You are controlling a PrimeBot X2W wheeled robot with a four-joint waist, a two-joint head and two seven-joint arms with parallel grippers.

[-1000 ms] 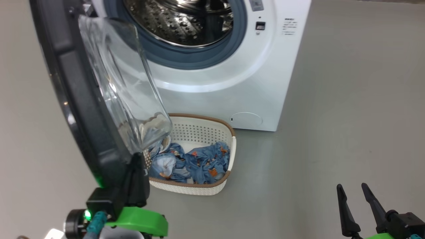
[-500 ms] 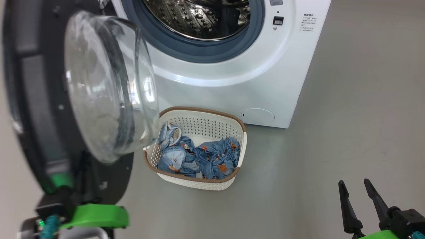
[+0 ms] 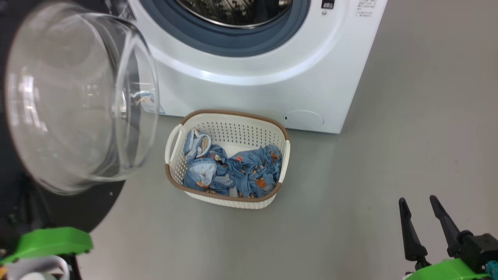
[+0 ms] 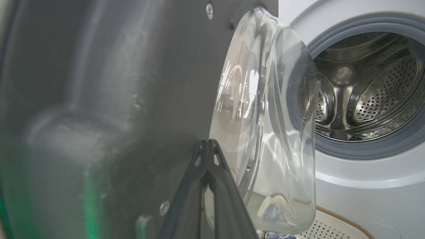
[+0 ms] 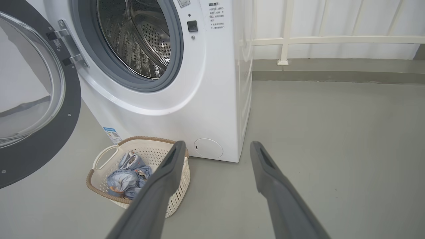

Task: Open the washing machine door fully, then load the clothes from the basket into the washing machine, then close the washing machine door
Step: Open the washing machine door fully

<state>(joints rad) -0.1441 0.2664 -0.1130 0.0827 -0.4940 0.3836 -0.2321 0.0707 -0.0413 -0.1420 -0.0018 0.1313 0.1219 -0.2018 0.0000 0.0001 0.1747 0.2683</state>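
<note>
The right end effector (image 3: 418, 199) hovers low at the robot's right over the bare grey floor (image 3: 369, 175). Its two long dark fingers are spread wide, hold nothing and point toward the machine. Open floor lies all around it, and it is well apart from everything else.

The left end effector (image 4: 208, 143) has its fingers pressed together to a single point with nothing between them. In the left wrist view they reach up along the dark inner face of the large round black-rimmed washing machine door (image 5: 40, 159), just beside its bulging clear glass bowl (image 3: 74, 97). Whether the tips touch the door cannot be told.

The door stands swung wide to the robot's left, its bowl overhanging the floor left of the small cream-white perforated plastic basket (image 3: 233, 112) with a brown rim. The basket sits on the floor, just in front of the machine's base, and holds the crumpled light blue printed clothes (image 3: 237, 173).

Behind it stands the big white front-loading washing machine (image 3: 249, 97), its blue-grey rubber gasket (image 3: 233, 46) ringing the unobstructed perforated steel drum (image 5: 139, 39). To its right the floor runs clear to a white railing (image 5: 289, 39).
</note>
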